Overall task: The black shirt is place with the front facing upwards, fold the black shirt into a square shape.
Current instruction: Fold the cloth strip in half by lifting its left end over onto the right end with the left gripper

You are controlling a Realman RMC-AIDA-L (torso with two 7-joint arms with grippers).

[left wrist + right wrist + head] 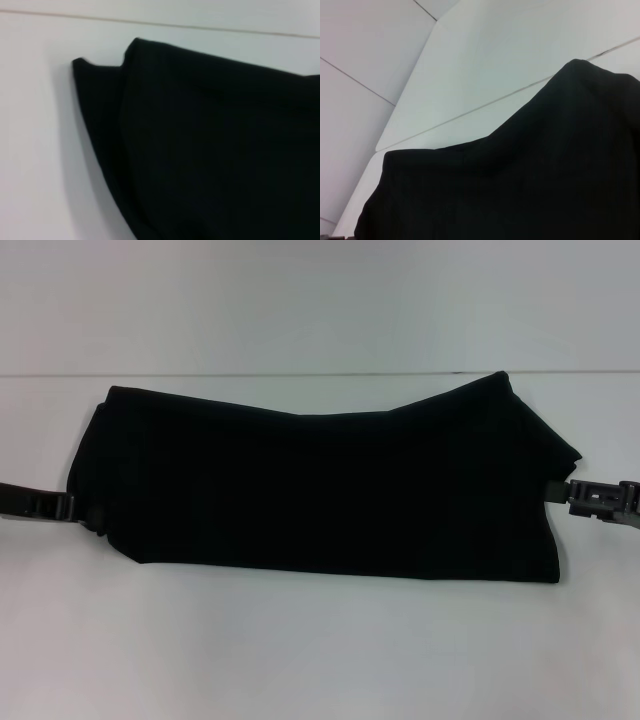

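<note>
One black shirt [330, 485] lies folded into a wide band across the middle of the white worktop [320, 650]. Two pincers meet it: the left pincer [88, 512] at its left end, the right pincer [562, 492] at its right end; whether either pinches cloth, I cannot tell.

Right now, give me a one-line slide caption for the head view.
Black shirt folded into a wide band on the white table, left gripper and right gripper at its opposite ends.
</note>
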